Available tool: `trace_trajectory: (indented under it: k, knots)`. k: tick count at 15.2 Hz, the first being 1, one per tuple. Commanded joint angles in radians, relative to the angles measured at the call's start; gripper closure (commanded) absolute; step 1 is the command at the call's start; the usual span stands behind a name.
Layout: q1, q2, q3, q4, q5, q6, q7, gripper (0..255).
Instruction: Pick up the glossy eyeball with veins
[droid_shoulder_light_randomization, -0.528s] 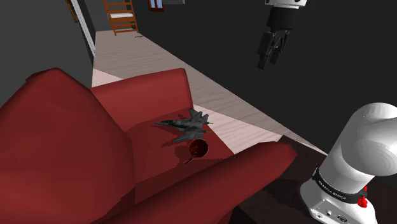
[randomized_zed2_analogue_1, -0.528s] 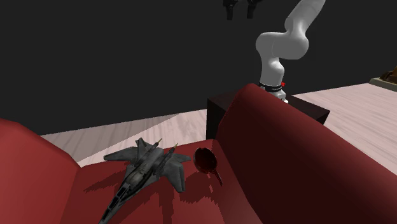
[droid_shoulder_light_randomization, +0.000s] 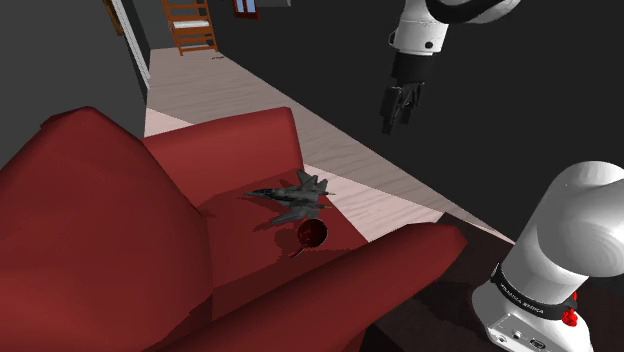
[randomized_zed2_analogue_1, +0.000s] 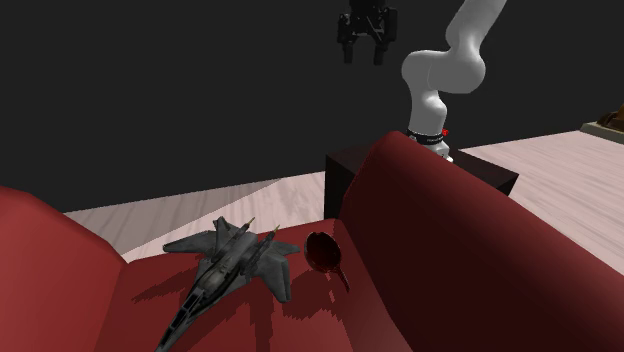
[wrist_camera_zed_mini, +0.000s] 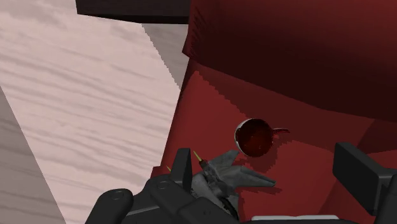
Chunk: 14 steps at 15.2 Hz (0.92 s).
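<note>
Eyeball, a dark red glossy ball with a short tail (droid_shoulder_light_randomization: 311, 234), lying on the seat of a red upholstered armchair (droid_shoulder_light_randomization: 90, 220); grey toy fighter jet (droid_shoulder_light_randomization: 297, 197) just beside it on the same seat; black two-finger gripper (droid_shoulder_light_randomization: 397, 122) high over the pale plank floor (droid_shoulder_light_randomization: 350, 165), well apart from the ball, fingers spread wide, nothing between them; white arm (droid_shoulder_light_randomization: 575, 235) at the shoulder view's right
</note>
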Motion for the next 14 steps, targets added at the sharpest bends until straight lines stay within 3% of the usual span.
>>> trace_trajectory:
  k: [1,14]
  knots:
    - [0.006,0.052,0.003,-0.021,0.003,0.068,-0.01,0]
    - [0.048,0.487,0.025,-0.033,0.029,0.471,-0.079,0]
